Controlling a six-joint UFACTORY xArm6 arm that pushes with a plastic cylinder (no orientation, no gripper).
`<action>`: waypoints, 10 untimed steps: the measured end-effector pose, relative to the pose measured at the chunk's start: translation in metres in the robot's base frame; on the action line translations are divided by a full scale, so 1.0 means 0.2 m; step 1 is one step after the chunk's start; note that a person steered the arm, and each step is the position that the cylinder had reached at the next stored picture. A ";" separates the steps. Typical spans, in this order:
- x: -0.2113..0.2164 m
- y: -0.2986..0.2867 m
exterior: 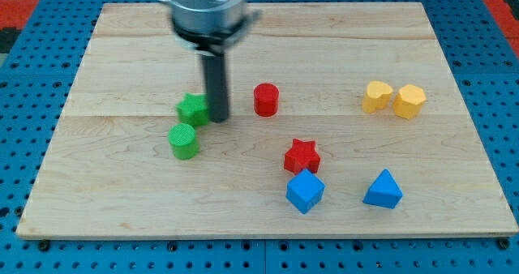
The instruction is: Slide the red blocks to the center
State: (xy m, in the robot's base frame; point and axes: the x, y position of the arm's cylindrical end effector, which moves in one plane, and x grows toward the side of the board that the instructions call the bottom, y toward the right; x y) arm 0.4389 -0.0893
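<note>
A red cylinder stands on the wooden board, just above the board's middle. A red star lies below and to its right, touching a blue cube beneath it. My tip is down on the board to the left of the red cylinder, with a clear gap between them. The tip is right beside a green star, at its right edge.
A green cylinder stands below the green star. A blue triangular block lies at the lower right. Two yellow blocks sit side by side at the right. A blue pegboard surrounds the board.
</note>
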 end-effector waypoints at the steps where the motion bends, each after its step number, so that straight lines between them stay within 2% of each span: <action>1: -0.13 0.12; 2: -0.29 0.51; 3: -0.26 0.62; 4: -0.10 0.84; 5: 0.39 0.85; 6: 0.53 1.05; 7: 0.60 1.00; 8: 0.57 0.72; 9: 0.45 0.51; 10: 0.42 0.45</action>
State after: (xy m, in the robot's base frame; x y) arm 0.5221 0.0002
